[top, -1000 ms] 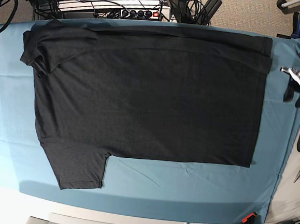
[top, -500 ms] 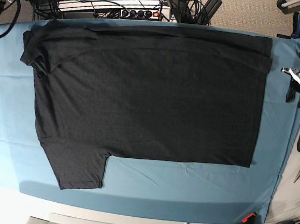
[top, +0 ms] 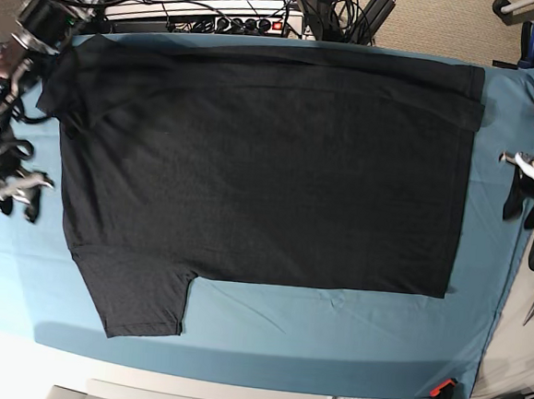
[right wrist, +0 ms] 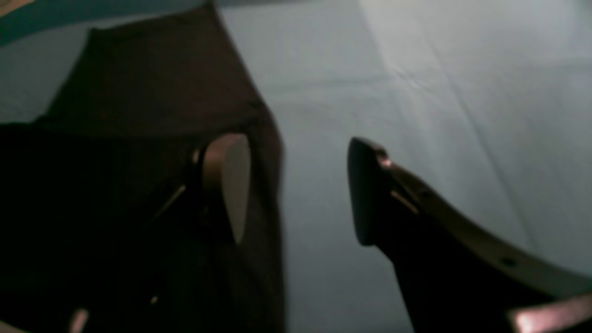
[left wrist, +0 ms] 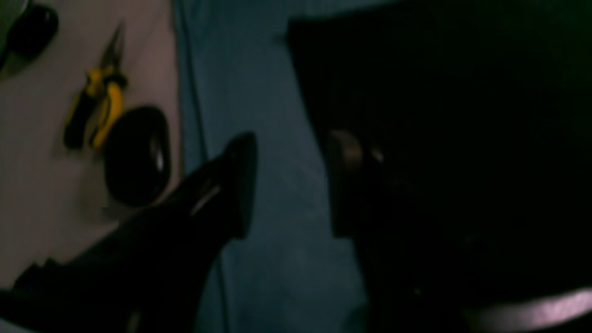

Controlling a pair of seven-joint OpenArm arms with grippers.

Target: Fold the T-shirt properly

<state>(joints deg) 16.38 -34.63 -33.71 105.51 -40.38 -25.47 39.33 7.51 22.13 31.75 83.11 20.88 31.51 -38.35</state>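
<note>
T-shirt (top: 260,171) lies flat across most of the teal-covered table (top: 330,334) in the base view, hem toward the right of the frame, one sleeve at lower left and the other bunched at upper left. Right end effector (top: 13,196) hangs at the left edge of the frame just beside the shirt, fingers spread with nothing between them; in its wrist view one fingertip (right wrist: 229,185) sits over dark fabric, the other over bare cloth. Left end effector (top: 524,197) hangs at the right edge, beyond the hem, released and empty, with yellow-handled pliers (left wrist: 99,104) lying off the cloth near it.
</note>
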